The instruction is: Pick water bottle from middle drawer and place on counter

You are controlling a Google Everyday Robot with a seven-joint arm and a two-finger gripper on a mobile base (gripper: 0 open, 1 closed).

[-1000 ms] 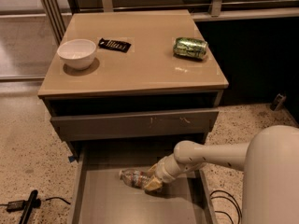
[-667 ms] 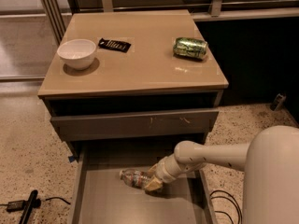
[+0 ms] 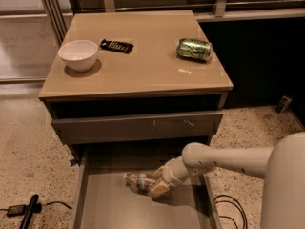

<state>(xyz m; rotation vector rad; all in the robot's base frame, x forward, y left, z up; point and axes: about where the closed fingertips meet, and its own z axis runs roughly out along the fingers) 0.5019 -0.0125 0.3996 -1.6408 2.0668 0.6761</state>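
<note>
The water bottle [image 3: 139, 181] is held on its side just above the floor of the open middle drawer [image 3: 109, 209], cap end to the left. My gripper [image 3: 159, 181] reaches in from the right, low in the drawer. It is shut on the bottle's right end, with one pale fingertip [image 3: 160, 189] at the near side and the other at the far side. The bottle has just left the drawer floor. The beige counter [image 3: 143, 66] tops the grey cabinet above.
On the counter stand a white bowl [image 3: 78, 55], a black flat packet [image 3: 116, 46] and a green can [image 3: 194, 49] lying on its side. A closed grey drawer front [image 3: 138, 126] overhangs the open drawer. Cables [image 3: 228, 209] and a black tool [image 3: 27, 211] lie on the floor.
</note>
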